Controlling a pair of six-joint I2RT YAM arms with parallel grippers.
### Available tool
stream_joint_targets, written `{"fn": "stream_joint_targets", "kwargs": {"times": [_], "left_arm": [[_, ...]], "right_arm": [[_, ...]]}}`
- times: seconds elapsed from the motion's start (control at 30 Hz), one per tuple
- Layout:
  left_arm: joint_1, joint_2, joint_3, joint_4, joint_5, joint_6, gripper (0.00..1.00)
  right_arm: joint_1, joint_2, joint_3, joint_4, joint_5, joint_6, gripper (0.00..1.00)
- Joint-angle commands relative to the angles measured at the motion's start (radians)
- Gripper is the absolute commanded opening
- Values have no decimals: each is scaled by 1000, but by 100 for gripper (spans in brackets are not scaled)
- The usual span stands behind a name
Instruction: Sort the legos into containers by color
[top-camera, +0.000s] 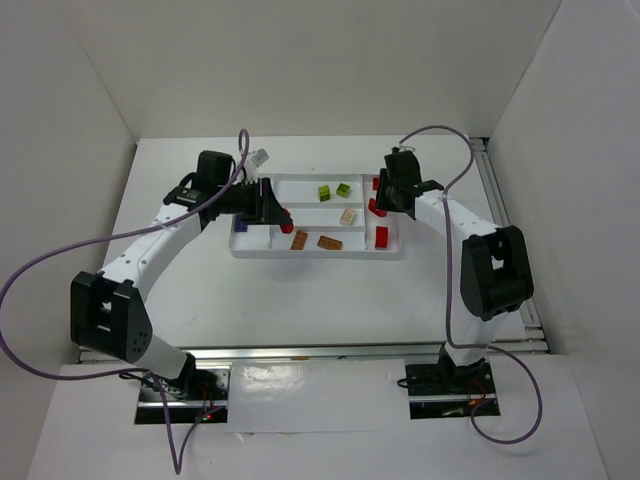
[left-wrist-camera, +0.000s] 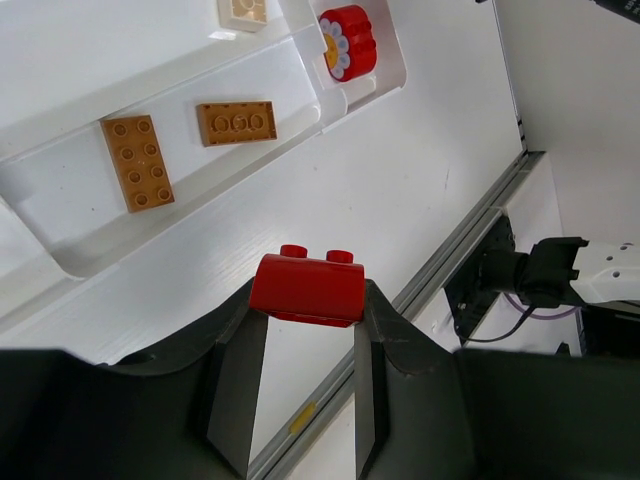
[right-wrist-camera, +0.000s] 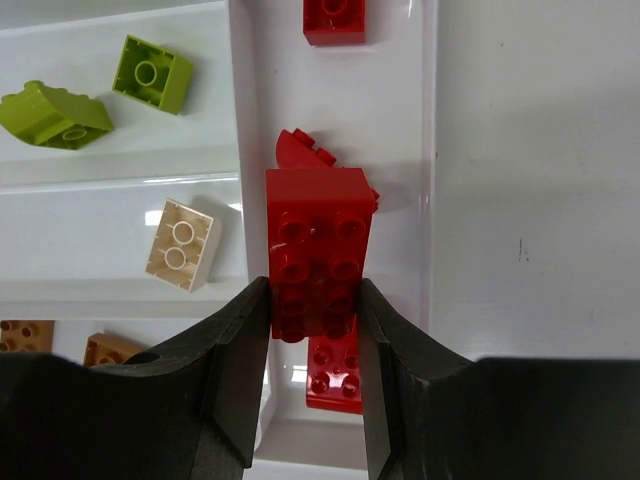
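Note:
The white tray (top-camera: 318, 254) lies mid-table, split into containers. My left gripper (top-camera: 280, 214) hangs over its left part, shut on a red lego (left-wrist-camera: 307, 290) held above the tray. My right gripper (right-wrist-camera: 314, 295) is shut on a long red lego (right-wrist-camera: 318, 255) over the right-hand compartment, where more red legos (right-wrist-camera: 335, 375) lie. Two lime legos (right-wrist-camera: 152, 73) sit in the far compartment, a cream one (right-wrist-camera: 180, 245) in the middle, and two orange ones (left-wrist-camera: 138, 162) in the near one. A blue lego (top-camera: 241, 226) shows at the tray's left end.
A red round flower-like piece (left-wrist-camera: 347, 42) rests in the tray's corner. A small white connector (top-camera: 260, 157) sits on my left arm. A metal rail (top-camera: 510, 230) runs along the table's right edge, and white walls close in three sides.

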Motion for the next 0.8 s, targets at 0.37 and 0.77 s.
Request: {"fn": "stream_joint_targets", "kwargs": {"times": [0.37, 0.77], "left_arm": [[6, -78, -5, 16, 43, 8, 0], [-3, -38, 17, 16, 33, 8, 0]], "right_arm": [[-3, 54, 65, -5, 61, -28, 16], [-12, 54, 56, -5, 70, -28, 22]]}}
